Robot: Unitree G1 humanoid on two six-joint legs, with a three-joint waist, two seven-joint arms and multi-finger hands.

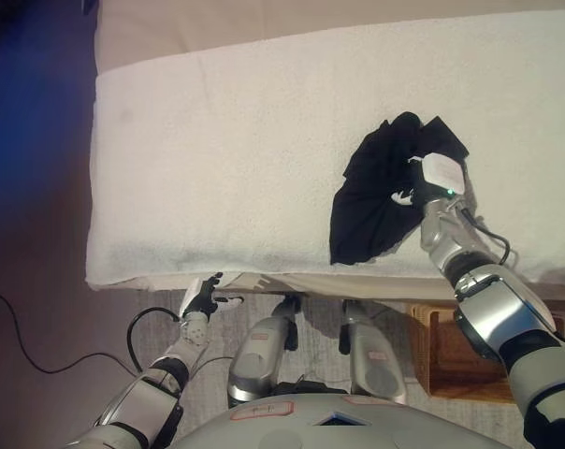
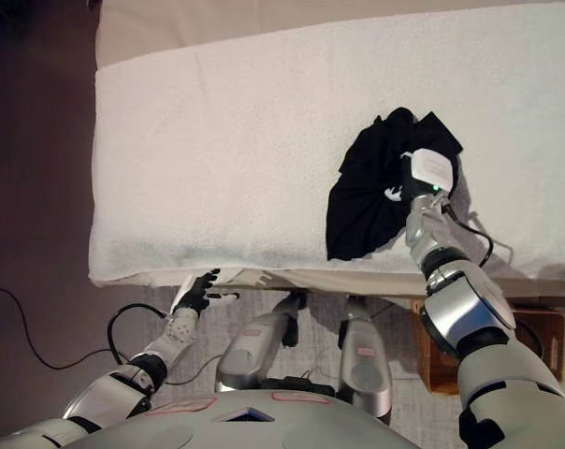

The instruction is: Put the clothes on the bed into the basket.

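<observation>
A black garment [image 1: 371,206] lies bunched in a fan shape on the right part of the white-covered bed [image 1: 217,159], its lower end near the bed's front edge. My right hand [image 1: 415,190] sits on the garment's right side, fingers curled into the cloth with a white tip showing. A brown woven basket [image 1: 448,360] stands on the floor below the bed's front edge, under my right arm. Down at the lower left, my left hand [image 1: 200,301] hangs just below the bed's front edge, fingers relaxed and holding nothing.
The bed's left end [image 1: 95,187] drops to a dark floor. A beige strip of the bed [image 1: 264,23] runs along the far side. Grey carpet [image 1: 395,318] lies in front of the bed around the basket.
</observation>
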